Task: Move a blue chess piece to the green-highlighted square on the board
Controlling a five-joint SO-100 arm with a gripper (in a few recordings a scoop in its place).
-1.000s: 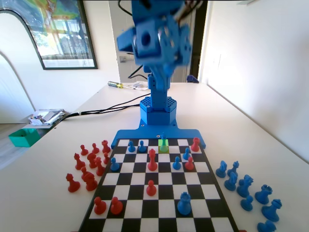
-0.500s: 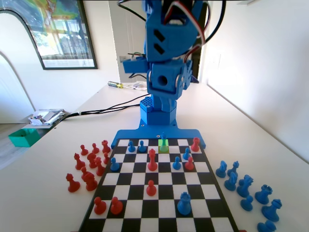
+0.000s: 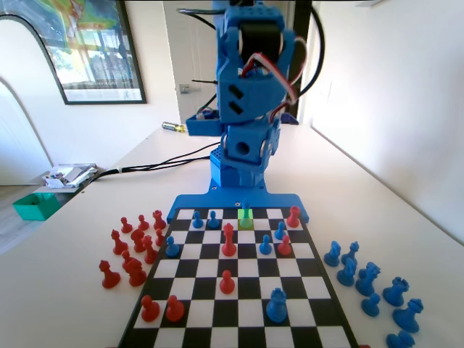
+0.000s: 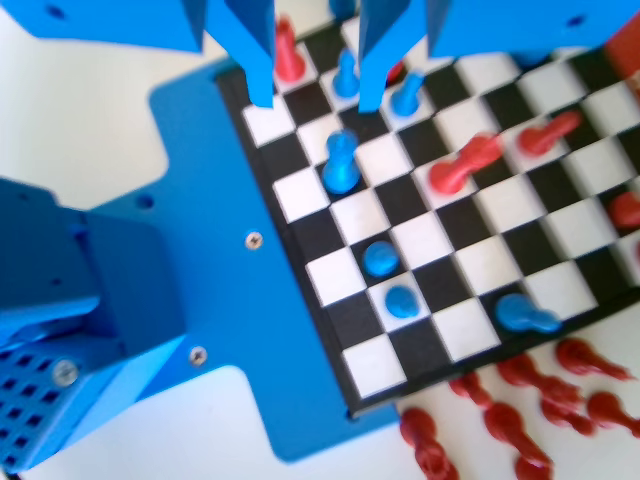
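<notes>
In the fixed view the slender blue chess piece [image 3: 246,211] stands upright on the green-highlighted square [image 3: 246,220], in the board's [image 3: 239,330] far row just in front of the blue arm's base. The arm [image 3: 246,109] is folded above that base, apart from the piece. Seen from the wrist, my gripper [image 4: 315,98] hangs above the board's near edge with its jaws apart and nothing between them. The blue chess piece [image 4: 341,165] stands below and slightly right of the jaw tips, untouched.
Red pieces [image 3: 134,250] crowd the table left of the board and blue ones [image 3: 370,279] lie to its right. A stout blue piece [image 3: 276,304] and red pieces [image 3: 229,239] stand on the board. A green bin [image 3: 35,205] and cables lie far left.
The arm's head has dropped from high in the fixed view to just above its base. The slender blue piece has stayed on the green square.
</notes>
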